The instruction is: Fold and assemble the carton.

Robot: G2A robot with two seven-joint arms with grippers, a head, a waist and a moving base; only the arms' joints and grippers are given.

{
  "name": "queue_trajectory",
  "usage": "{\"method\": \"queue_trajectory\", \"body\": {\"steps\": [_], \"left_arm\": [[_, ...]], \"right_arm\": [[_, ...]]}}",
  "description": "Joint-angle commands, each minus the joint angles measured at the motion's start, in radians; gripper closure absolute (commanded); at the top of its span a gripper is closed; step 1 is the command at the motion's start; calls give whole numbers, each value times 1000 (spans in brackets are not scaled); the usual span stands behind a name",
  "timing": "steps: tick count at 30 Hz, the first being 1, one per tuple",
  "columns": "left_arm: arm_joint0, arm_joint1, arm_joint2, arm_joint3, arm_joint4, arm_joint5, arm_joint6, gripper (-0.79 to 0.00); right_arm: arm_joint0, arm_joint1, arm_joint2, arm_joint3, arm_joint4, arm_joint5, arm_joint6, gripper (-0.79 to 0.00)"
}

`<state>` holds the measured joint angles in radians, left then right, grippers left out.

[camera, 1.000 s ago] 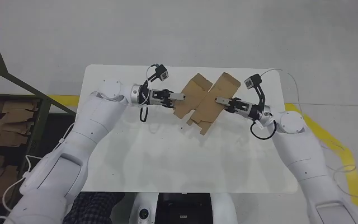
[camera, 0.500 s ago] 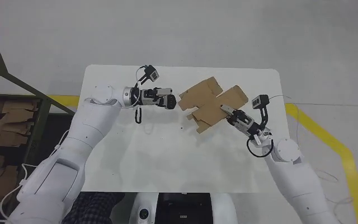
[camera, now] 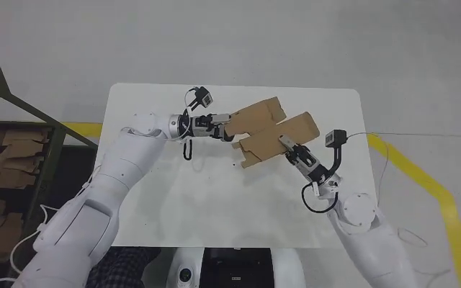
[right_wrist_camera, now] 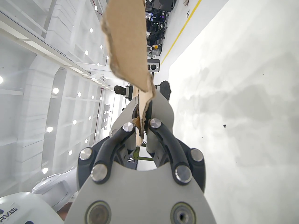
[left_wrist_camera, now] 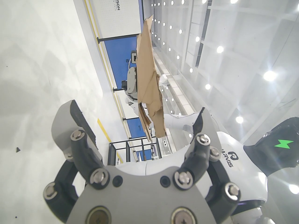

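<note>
A flat brown carton (camera: 277, 134) hangs above the middle of the white table (camera: 180, 194), held up off the surface. My right gripper (camera: 287, 142) is shut on the carton's near edge; in the right wrist view the cardboard (right_wrist_camera: 126, 36) rises out of the closed right gripper (right_wrist_camera: 144, 104). My left gripper (camera: 225, 131) sits at the carton's left end. The left wrist view has that gripper (left_wrist_camera: 137, 108) open, and the carton (left_wrist_camera: 147, 78) stands edge-on just beyond its fingertips, not clamped.
The tabletop around and in front of the carton is bare white surface. A rack with more flat cardboard (camera: 21, 155) stands on the floor off the table's left edge. Yellow floor tape (camera: 410, 169) runs past the right side.
The right arm has swung toward the table's front and turned the carton with it. The left gripper opened wider and now sits open at the carton's left end.
</note>
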<state>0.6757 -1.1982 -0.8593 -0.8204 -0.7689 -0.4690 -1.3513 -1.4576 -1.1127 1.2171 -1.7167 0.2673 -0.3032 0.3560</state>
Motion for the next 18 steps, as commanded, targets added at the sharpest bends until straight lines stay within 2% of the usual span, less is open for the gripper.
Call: {"method": "queue_trajectory", "body": {"steps": [1, 4, 7, 8, 10, 11, 18], "left_arm": [[-1, -5, 6, -4, 9, -6, 6, -785], [-6, -14, 15, -5, 15, -6, 7, -785], [-13, -22, 22, -4, 20, -7, 7, -680], [-15, -24, 23, -4, 23, -9, 10, -616], [-16, -28, 25, -1, 29, -13, 13, -425], [-16, -29, 24, 0, 30, -14, 14, -369], [-17, -34, 14, 15, 33, -14, 14, -92]], "right_arm": [[0, -2, -3, -5, -9, 8, -13, 0], [3, -5, -9, -4, -23, 24, -26, 0], [11, -8, -17, 3, -46, 49, -33, 0], [12, -10, -19, 4, -51, 55, -37, 0], [14, -12, -23, 7, -54, 62, -44, 0], [16, -13, -23, 8, -56, 63, -46, 0], [16, -17, -21, 2, -77, 70, -56, 0]]}}
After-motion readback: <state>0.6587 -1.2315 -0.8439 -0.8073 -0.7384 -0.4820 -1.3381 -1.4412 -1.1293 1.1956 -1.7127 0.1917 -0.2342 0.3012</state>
